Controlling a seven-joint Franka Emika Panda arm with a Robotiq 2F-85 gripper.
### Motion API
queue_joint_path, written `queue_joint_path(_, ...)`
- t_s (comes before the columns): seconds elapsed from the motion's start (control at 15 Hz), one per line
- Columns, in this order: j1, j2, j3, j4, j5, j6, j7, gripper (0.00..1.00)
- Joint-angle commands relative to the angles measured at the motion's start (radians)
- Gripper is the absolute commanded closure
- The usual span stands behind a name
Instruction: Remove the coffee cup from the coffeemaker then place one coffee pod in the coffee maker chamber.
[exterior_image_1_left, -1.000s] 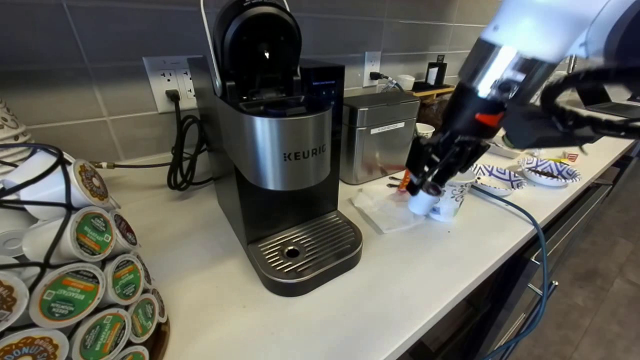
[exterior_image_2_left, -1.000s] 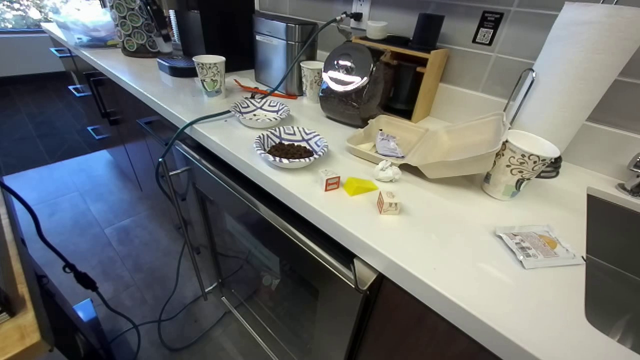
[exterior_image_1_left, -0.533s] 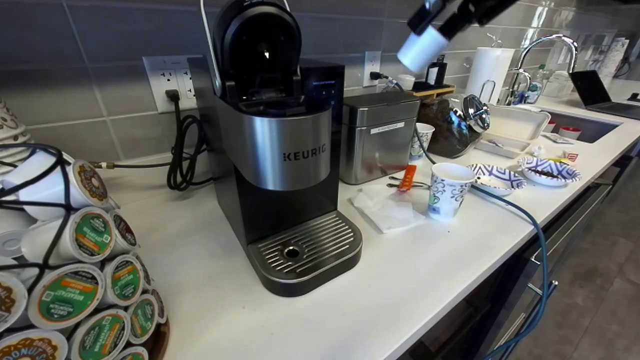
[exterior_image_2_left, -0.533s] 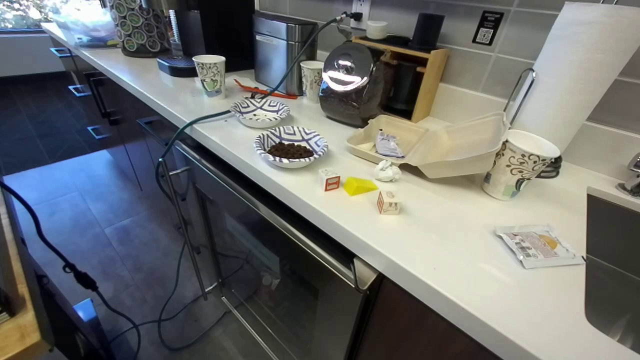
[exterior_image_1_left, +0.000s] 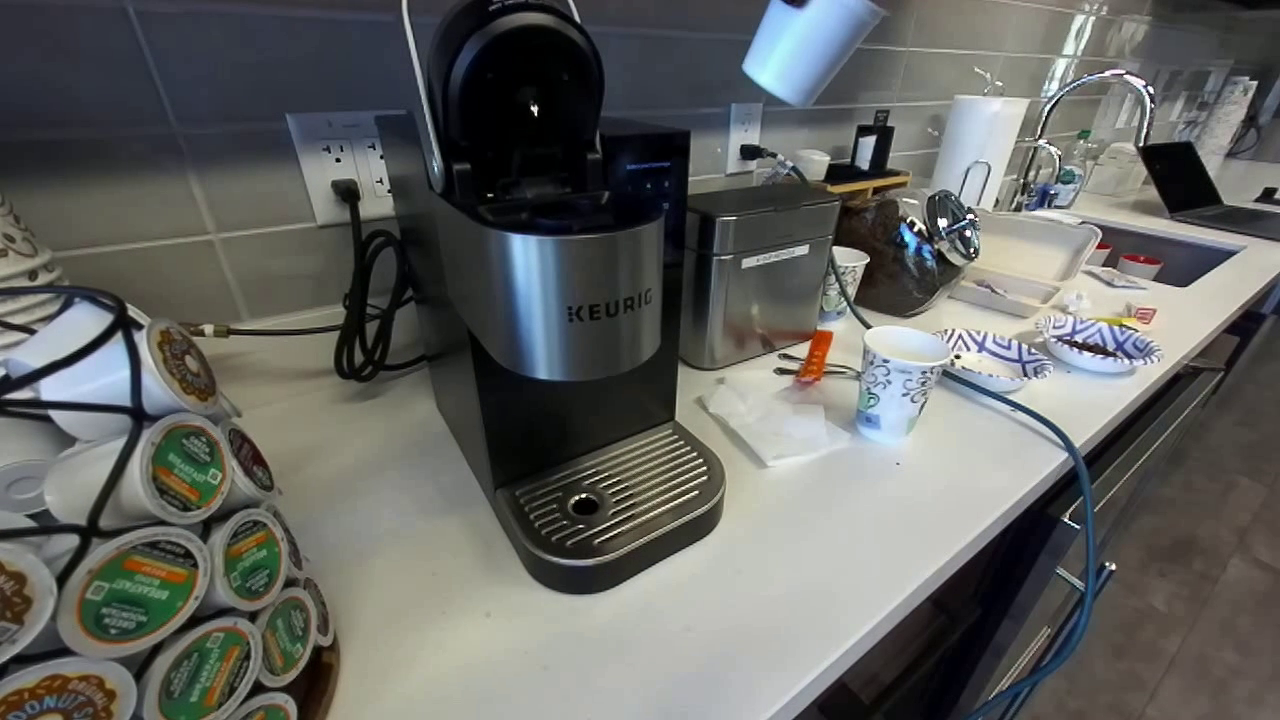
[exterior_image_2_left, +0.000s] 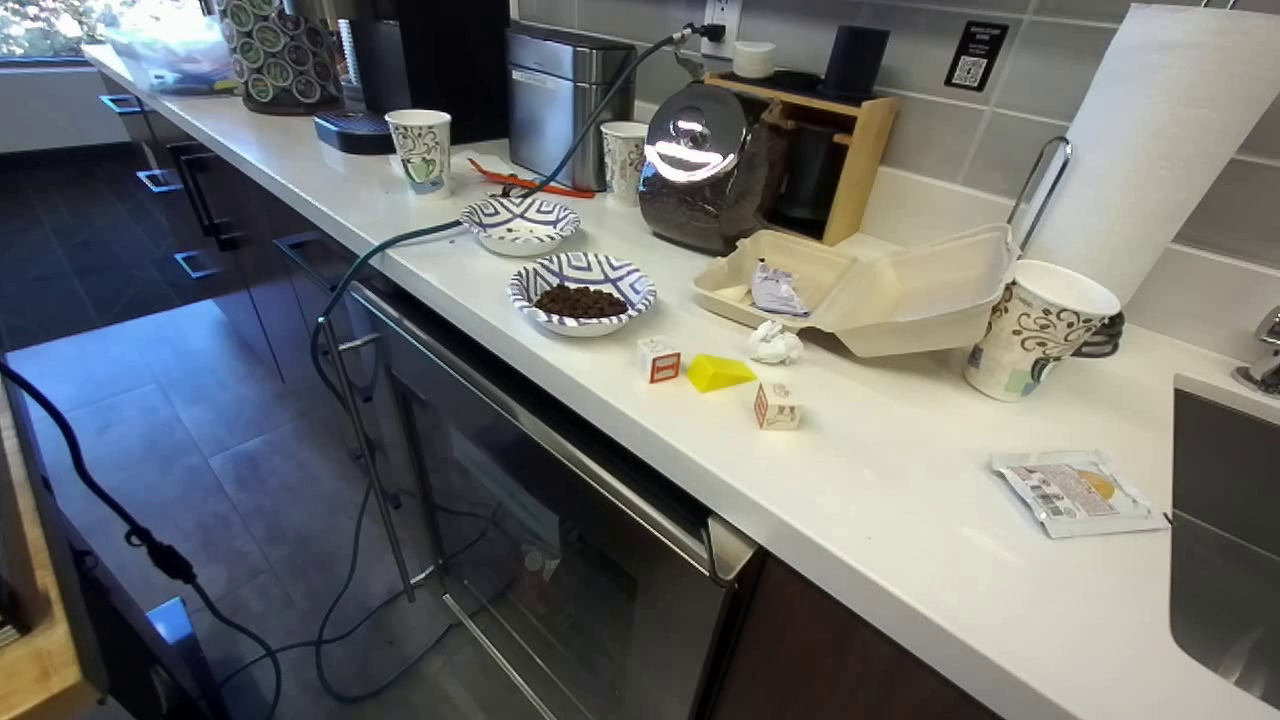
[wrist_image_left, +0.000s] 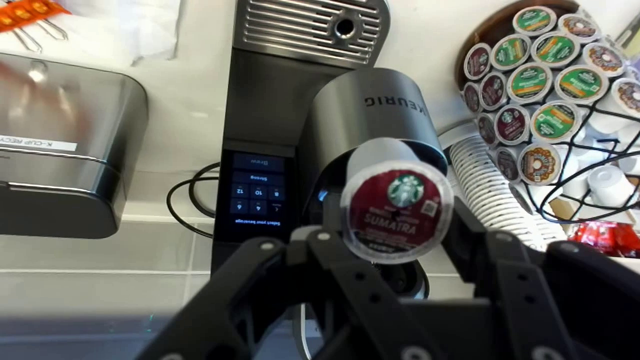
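While aloft, one pod (wrist_image_left: 400, 200) in one gripper (wrist_image_left: 395, 227).

On the black, two-fingered end effector (wrist_image_left: 397, 217), flat black linkage bars (wrist_image_left: 367, 287) carried round, pale-grey screw heads (wrist_image_left: 323, 236) and paired dark holes (wrist_image_left: 360, 276).

The sink (exterior_image_2_left: 1225, 470), faucet (exterior_image_1_left: 1098, 76) and coffeemaker (exterior_image_1_left: 560, 300) show a kitchen.
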Motion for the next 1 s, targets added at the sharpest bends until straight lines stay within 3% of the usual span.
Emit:
queue_joint_path(0.0,0.023,0.120,0.006,0.142,-0.027,-0.051,0.068,0.73)
queue_joint_path(0.2,0.033,0.122,-0.028,0.113,0.199,0.014,-0.092,0.73)
queue_joint_path(0.27,0.045,0.116,-0.030,0.118,0.095,-0.008,-0.013,0.48)
queue_joint_path(0.4,0.044,0.125,-0.039,0.118,0.158,-0.001,-0.064,0.48)
queue_joint_path(0.47,0.043,0.125,-0.041,0.118,0.166,-0.001,-0.070,0.73)
queue_joint_path(0.67,0.075,0.174,-0.038,0.166,-0.012,0.006,0.092,0.73)
queue_joint_path(0.93,0.128,0.237,-0.046,0.256,-0.156,-0.066,0.194,0.73)
